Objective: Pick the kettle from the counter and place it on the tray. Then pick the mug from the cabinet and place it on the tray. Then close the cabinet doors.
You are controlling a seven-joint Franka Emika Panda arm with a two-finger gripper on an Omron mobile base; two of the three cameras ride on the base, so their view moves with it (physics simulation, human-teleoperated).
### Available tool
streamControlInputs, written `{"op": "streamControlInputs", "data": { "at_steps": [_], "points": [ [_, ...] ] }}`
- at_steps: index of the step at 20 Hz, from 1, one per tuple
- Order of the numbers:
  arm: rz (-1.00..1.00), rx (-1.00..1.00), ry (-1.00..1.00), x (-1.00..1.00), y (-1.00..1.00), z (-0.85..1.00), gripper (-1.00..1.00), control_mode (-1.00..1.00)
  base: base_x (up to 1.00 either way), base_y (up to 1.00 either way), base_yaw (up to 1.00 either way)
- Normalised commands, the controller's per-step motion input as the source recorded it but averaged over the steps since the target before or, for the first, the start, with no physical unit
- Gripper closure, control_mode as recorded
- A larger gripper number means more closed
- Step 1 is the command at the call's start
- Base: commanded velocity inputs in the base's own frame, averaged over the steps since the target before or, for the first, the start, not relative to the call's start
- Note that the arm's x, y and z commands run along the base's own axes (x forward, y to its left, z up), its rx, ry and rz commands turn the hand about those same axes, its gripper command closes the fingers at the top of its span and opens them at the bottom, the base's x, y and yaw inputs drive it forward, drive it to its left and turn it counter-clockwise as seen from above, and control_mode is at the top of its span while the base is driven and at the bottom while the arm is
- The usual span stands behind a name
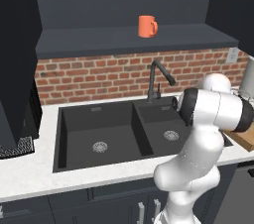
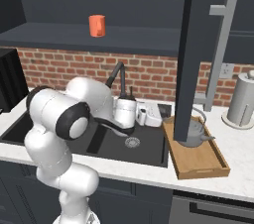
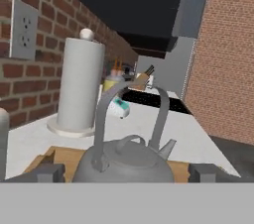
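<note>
— Looking along the hand view, where's the kettle (image 3: pixel 124 161)?
— Bottom centre, sitting on the tray (image 3: pixel 54 156), between the gripper (image 3: pixel 124 172) fingertips (image 3: pixel 47 172), which stand wide and apart from it.
— Counts?
— One kettle, one tray, one mug (image 1: pixel 147 26).
— And farther off?
— In the right base view an open cabinet door (image 2: pixel 196 54) hides part of the kettle; the orange mug sits upper centre on the cabinet (image 1: pixel 124 39) shelf. The hand view adds a paper towel roll (image 3: pixel 79 86) at left.

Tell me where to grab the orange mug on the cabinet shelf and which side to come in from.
Grip the mug across its round body, coming in level from the open front of the cabinet. It stands upright and alone on the shelf, with its loop handle out to one side, so jaws closing on the plain wall clear the handle. The shelf edge below argues against reaching up from underneath.
</note>
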Motion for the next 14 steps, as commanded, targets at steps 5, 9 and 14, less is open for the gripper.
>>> {"op": "streamControlInputs", "data": {
  "at_steps": [5, 9, 14],
  "points": [
    [0.24, 0.00, -0.13, -0.47, 0.28, 0.57, -1.00, -1.00, 0.00, 0.00, 0.00],
    [0.29, 0.00, -0.04, -0.48, 0.23, 0.70, -1.00, -1.00, 0.00, 0.00, 0.00],
    [0.26, 0.01, 0.00, -0.51, 0.26, 0.68, -1.00, -1.00, 0.00, 0.00, 0.00]
  ]
}}
